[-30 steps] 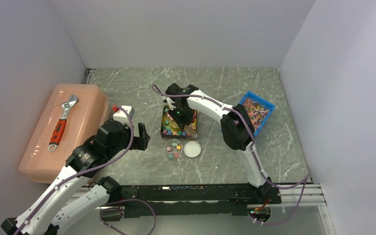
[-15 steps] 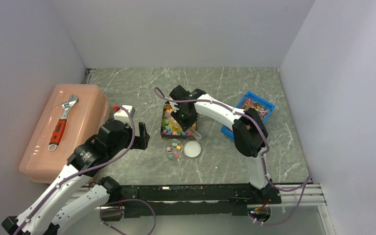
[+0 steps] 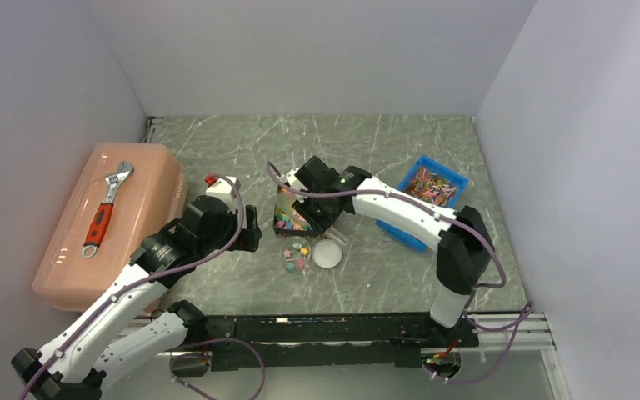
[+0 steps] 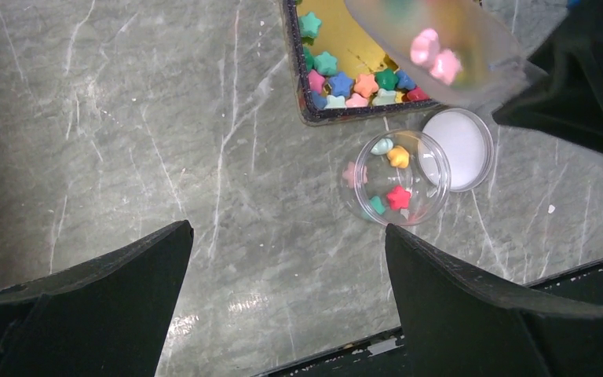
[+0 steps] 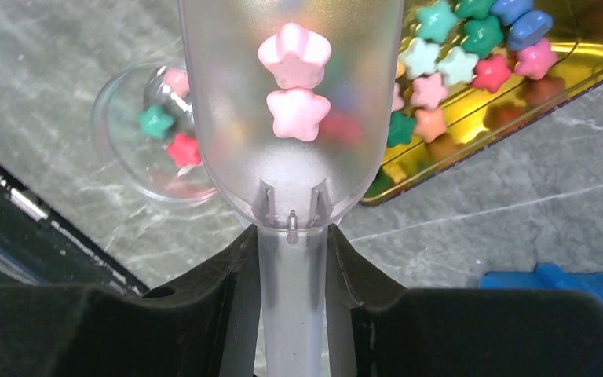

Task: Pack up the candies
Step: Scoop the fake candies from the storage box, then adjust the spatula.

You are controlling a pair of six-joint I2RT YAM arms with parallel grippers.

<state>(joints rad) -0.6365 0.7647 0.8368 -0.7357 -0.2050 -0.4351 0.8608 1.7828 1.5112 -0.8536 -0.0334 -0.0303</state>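
Star-shaped candies [image 4: 351, 82] in mixed pastel colours lie in a gold tray [image 3: 286, 200] with a dark rim at the table's middle. A clear round jar [image 4: 396, 188] in front of it holds several candies; its white lid [image 4: 462, 138] lies to its right. My right gripper [image 5: 294, 267] is shut on the handle of a clear plastic scoop [image 5: 289, 102] with two pink candies [image 5: 294, 86] in it, held above the tray's near edge and the jar. My left gripper [image 4: 286, 239] is open and empty, over bare table to the left of the jar.
A salmon plastic box [image 3: 108, 221] with an adjustable wrench [image 3: 107, 207] on its lid stands at the left. A blue bin [image 3: 432, 187] of mixed small items sits at the right. A small white-and-red part is mounted on my left wrist.
My right gripper has drawn the scoop from deep in the tray toward the near side and the jar. My left arm has moved slightly right toward the jar.
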